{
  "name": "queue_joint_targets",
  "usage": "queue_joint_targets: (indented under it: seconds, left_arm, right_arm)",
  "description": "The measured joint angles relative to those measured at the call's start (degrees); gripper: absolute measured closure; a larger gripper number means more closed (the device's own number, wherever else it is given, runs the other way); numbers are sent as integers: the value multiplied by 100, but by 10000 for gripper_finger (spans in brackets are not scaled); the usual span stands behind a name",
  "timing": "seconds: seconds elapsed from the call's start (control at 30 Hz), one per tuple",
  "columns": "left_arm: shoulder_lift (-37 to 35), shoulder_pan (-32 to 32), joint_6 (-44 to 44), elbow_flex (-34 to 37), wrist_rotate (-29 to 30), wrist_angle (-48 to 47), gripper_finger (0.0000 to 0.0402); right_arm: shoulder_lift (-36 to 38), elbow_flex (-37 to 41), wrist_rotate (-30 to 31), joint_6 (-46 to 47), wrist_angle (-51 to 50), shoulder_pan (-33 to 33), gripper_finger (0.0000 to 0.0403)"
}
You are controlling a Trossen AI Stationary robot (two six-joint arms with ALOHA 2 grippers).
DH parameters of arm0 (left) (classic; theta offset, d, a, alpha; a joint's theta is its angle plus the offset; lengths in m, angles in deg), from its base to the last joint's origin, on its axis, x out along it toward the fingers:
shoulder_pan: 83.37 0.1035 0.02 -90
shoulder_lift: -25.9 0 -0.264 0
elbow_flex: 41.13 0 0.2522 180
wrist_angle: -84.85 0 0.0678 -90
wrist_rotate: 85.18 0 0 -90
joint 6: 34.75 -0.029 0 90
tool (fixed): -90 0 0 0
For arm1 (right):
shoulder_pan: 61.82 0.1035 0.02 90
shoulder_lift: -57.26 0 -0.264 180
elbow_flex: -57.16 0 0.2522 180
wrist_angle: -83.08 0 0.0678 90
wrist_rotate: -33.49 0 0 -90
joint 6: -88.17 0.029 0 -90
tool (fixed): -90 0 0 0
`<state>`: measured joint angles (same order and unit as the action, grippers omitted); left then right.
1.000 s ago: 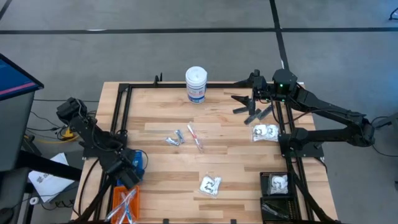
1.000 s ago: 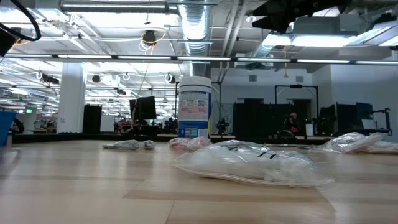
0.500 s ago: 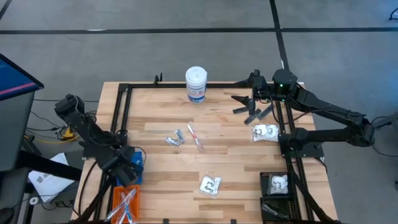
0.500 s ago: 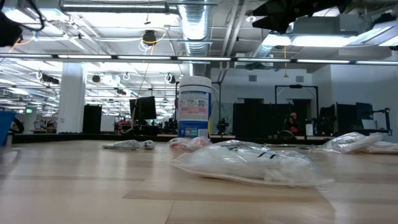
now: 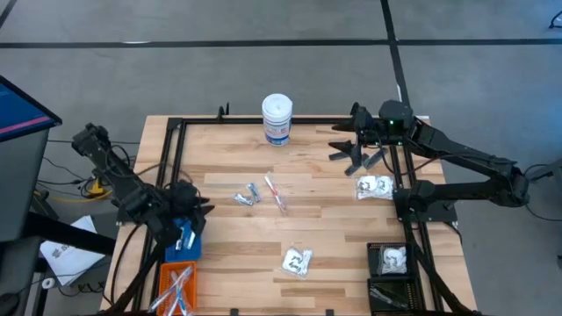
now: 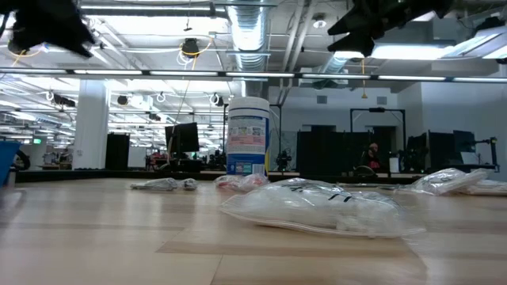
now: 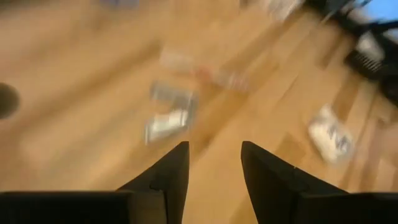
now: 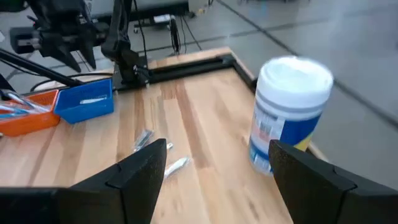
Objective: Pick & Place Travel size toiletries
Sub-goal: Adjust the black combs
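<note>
The travel size toiletries lie on the wooden table: two silver-blue tubes (image 5: 246,195), thin white-and-red sticks (image 5: 275,193), a clear packet (image 5: 297,261) near the front and another (image 5: 375,186) at the right. My left gripper (image 5: 190,211) hangs open with nothing in it, above the far end of the blue bin (image 5: 180,241), pointing toward the tubes (image 7: 168,115). My right gripper (image 5: 349,149) hovers open and bare at the far right, near the white canister (image 8: 287,112).
A silver tube lies in the blue bin (image 8: 87,102). Beside it the orange bin (image 5: 176,285) holds sticks. Two black bins (image 5: 391,261) stand at the near right, one with a packet. The tall canister (image 5: 277,118) stands at the far edge. A black frame rims the table.
My left gripper has risen from over the blue bin, moved toward the table's far edge and turned from pointing down to slanting out toward the table's middle. My right gripper has tipped a little downward. The toiletries on the table have stayed put.
</note>
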<state>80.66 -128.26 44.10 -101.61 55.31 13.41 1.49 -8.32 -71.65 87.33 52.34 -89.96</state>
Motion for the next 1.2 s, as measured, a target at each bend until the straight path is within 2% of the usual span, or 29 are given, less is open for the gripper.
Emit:
queue_joint_targets:
  seconds: [0.2, 0.37, 0.47, 0.57, 0.67, 0.8, 1.03, 1.2]
  left_arm:
    - [46, 715, -2307, 0, 1166, 999, 266]
    - [49, 1601, -4449, 0, 1128, 2399, 266]
    - [49, 2116, -6017, 0, 494, 3747, 266]
    - [52, 2630, -7363, 0, -708, 5127, 266]
    - [119, 3106, -8279, -2, -1852, 6122, 266]
    - [174, 3675, -8644, -11, -2749, 6600, 266]
    - [585, 4560, -8566, 324, -3638, 7174, 266]
    - [1117, 5193, -8316, 344, -4247, 7314, 266]
  right_arm:
    - [-4, 0, 4, 284, -421, 0, 127]
    - [-7, 0, 2, 617, -358, 0, 127]
    - [0, 159, 2, 646, -366, 60, 127]
    - [-7, 519, 4, 795, -416, 162, 127]
    - [-7, 927, 1, 988, -209, 211, 127]
    - [-7, 1480, 14, 1093, 642, 433, 127]
    - [-7, 1931, 9, 1012, 2064, 977, 127]
    - [-85, 1945, 22, 857, 2647, 1214, 127]
